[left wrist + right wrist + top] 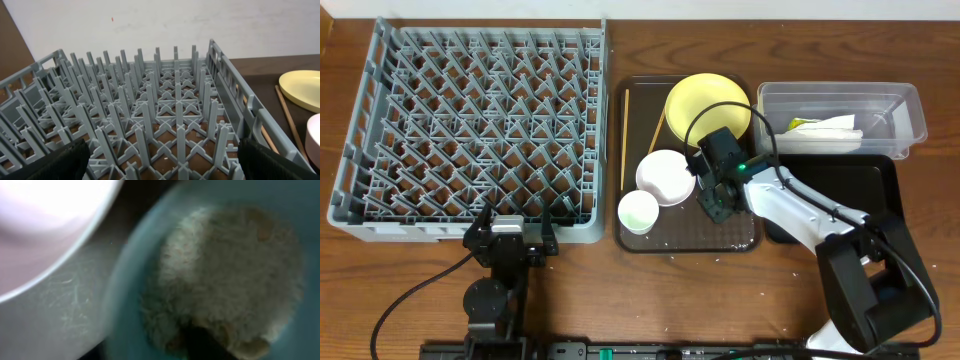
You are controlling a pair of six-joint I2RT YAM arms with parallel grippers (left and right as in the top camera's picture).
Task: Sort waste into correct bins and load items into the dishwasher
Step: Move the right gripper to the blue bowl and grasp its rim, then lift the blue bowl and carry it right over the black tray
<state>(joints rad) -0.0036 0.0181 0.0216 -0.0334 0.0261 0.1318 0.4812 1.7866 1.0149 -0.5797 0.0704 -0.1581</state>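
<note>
Here your right fingers [713, 207] hang close over the blue bowl [120, 295] of rice [225, 275], probably to empty it, though I cannot tell if they pinch; your left fingers [275, 160] rest spread by the rack [175, 100].

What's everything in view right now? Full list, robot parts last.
dish rack: 1, grey, left side of table
serving tray: 1, dark brown, centre
plate: 1, yellow, back of serving tray
white bowl: 1, white, middle of serving tray
cup: 1, white, front-left of serving tray
chopsticks: 2, wooden, left part of serving tray
light blue bowl: 1, seen only in right wrist view, beside white bowl
food residue: pale, blurred, inside light blue bowl
tub: 1, clear, back right
napkin: 1, white with yellow-green scrap, in tub
black tray: 1, black, in front of tub
left gripper: open, at rack's front edge
right gripper: over serving tray, opening unclear
</note>
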